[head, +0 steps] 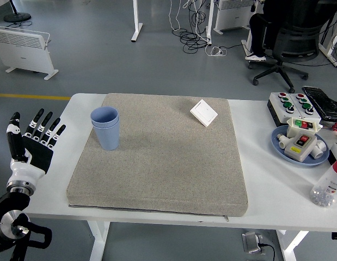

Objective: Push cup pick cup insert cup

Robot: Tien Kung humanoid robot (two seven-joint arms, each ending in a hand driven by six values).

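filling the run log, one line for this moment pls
left robot hand: open, off table's left edge | blue cups: nested, upright on mat | right: out of view

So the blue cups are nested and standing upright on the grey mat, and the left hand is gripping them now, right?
Not quite. The head view shows the blue cups nested and upright on the grey mat, but the left hand is not gripping them: it is off the table's left edge, fingers spread, holding nothing.
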